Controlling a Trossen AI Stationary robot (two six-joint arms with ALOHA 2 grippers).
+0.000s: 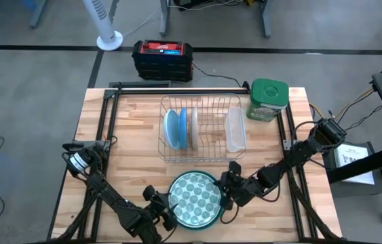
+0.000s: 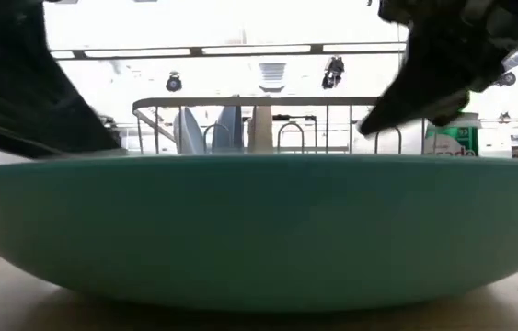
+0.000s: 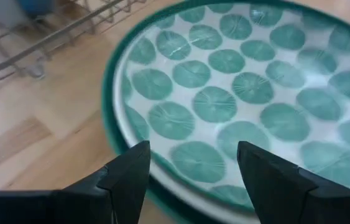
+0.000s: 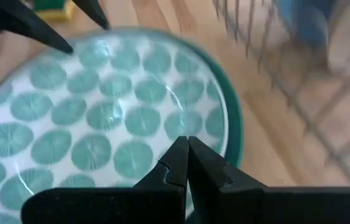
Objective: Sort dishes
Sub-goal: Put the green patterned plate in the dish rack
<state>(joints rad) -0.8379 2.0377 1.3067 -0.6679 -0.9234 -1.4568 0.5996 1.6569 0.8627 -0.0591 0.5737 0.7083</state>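
Overhead camera looks straight down; low one sits against the teal plate [image 2: 259,230]; both wrists share it close.

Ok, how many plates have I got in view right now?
4, possibly more. The teal-rimmed patterned plate lies flat on the table at its front edge. A light blue plate, a darker blue plate and a white plate stand upright in the dish rack; others may hide between them.

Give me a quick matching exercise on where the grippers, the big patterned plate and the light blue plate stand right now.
1. left gripper
2. right gripper
3. teal-rimmed plate
4. light blue plate

A. standing on edge in the dish rack
B. shut, over the plate's edge
C. flat on the table
D. open, at the plate's rim

Pairs: 1-D, 2-B, 3-C, 4-A
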